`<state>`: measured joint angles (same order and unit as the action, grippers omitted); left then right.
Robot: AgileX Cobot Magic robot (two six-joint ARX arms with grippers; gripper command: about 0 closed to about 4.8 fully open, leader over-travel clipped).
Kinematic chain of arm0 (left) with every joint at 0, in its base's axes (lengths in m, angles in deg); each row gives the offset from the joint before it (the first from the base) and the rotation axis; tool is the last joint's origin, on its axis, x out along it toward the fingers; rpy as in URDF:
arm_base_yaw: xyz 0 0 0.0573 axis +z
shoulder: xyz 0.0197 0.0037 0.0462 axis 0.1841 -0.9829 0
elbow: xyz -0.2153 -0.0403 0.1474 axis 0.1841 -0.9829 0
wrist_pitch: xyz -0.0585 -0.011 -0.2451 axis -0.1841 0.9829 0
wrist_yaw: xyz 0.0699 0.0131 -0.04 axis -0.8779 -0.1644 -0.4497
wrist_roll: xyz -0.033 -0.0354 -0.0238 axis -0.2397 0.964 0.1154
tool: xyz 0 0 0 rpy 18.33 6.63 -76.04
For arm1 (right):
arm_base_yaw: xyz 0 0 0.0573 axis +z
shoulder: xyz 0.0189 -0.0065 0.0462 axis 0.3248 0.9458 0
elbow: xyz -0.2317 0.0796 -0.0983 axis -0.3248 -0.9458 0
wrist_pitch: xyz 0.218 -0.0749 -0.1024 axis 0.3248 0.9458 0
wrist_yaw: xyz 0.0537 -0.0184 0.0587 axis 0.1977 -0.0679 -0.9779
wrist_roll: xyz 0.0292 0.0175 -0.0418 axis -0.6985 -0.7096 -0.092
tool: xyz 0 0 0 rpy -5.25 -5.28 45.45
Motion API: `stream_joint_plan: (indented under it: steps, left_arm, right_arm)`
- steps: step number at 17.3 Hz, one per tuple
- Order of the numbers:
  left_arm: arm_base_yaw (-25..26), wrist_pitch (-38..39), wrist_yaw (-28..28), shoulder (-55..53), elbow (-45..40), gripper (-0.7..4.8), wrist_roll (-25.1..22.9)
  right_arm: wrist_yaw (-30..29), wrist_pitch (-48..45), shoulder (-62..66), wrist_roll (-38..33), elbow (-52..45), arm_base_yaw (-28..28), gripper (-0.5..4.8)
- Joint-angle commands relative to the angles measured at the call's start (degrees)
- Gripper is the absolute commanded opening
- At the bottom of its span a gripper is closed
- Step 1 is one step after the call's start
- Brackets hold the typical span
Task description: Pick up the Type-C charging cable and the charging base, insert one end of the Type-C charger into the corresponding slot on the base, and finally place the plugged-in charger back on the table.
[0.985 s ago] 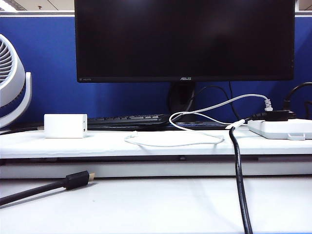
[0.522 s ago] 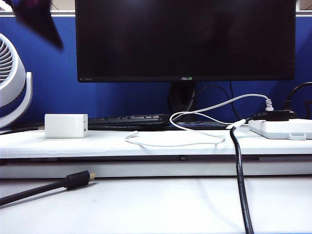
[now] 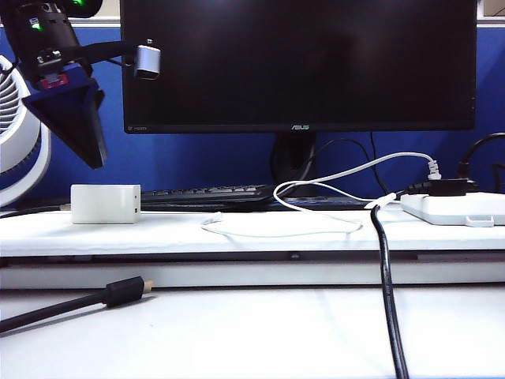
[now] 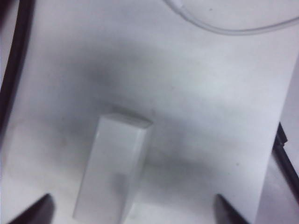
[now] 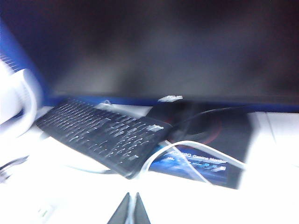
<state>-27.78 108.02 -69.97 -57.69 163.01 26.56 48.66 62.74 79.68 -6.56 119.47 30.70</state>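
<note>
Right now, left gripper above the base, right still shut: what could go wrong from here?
1. The charging base sits off-centre between the open left gripper's fingertips; closing as is might tip or push it along the table.
2. The Type-C charging cable loops loosely near the thick black cord; lifting it may snag.
3. The right gripper is shut, its view blurred.

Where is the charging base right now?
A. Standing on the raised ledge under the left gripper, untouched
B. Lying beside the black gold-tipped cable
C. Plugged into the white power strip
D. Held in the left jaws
A. The charging base stands free on the ledge, and the left gripper hangs above it with its jaws spread wide to either side, touching nothing.
</note>
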Motion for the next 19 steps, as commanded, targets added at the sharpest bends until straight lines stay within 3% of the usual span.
stream_joint_plan:
  steps: [1, 5, 14, 16, 18, 19]
  left_arm:
    - [-0.1, -2.1, 0.5, 0.2, 0.2, 4.79, -4.3]
    - [-0.1, -5.6, 0.7, -0.6, 0.0, 4.79, -5.1]
    - [-0.1, -4.1, 1.8, -7.3, -0.1, 4.79, -4.7]
    - [-0.1, -3.9, 1.6, -8.0, -0.1, 4.56, -4.8]
    - [-0.1, -4.3, 0.9, -8.0, -0.1, 3.92, -4.8]
    - [-0.1, -4.4, 0.2, -8.0, -0.1, 3.92, -4.9]
  right_arm:
    - [0.1, -0.7, 0.0, 0.0, 0.3, 0.0, -0.02]
    - [0.1, -0.7, 0.0, 0.0, 0.3, 0.3, -0.02]
    - [0.1, -0.7, 0.1, 0.0, 0.3, 0.3, -0.01]
    - [0.1, -0.7, 0.2, 0.0, 0.3, 0.3, -0.02]
    - [0.1, -0.7, 0.2, 0.0, 0.3, 0.3, -0.02]
    - [0.1, -0.7, 0.2, 0.0, 0.3, 0.3, -0.01]
